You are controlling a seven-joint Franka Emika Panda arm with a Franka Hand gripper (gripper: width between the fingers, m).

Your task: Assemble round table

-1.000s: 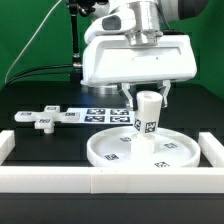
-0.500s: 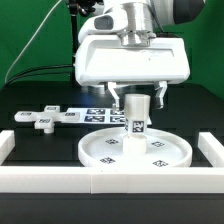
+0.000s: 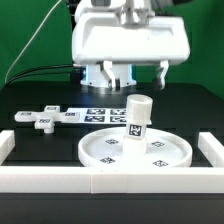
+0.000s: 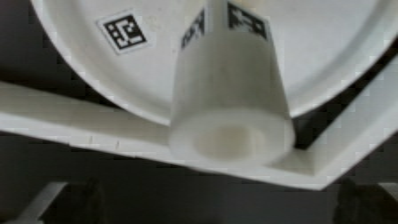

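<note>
Claw (image 3: pixel 133 74) open and empty, above the leg (image 3: pixel 139 120). Leg stands upright mid-disc (image 3: pixel 103 150); the disc lies by the wall (image 3: pixel 60 178) at the bench (image 3: pixel 30 95) edge. Base (image 3: pixel 40 119) lies apart, toward the exterior view's left.

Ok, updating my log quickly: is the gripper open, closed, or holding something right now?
Gripper: open, holding nothing, above the upright leg.

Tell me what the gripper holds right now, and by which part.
Nothing. The gripper hangs open above the short white cylindrical leg, which stands free on the large white round disc.
</note>
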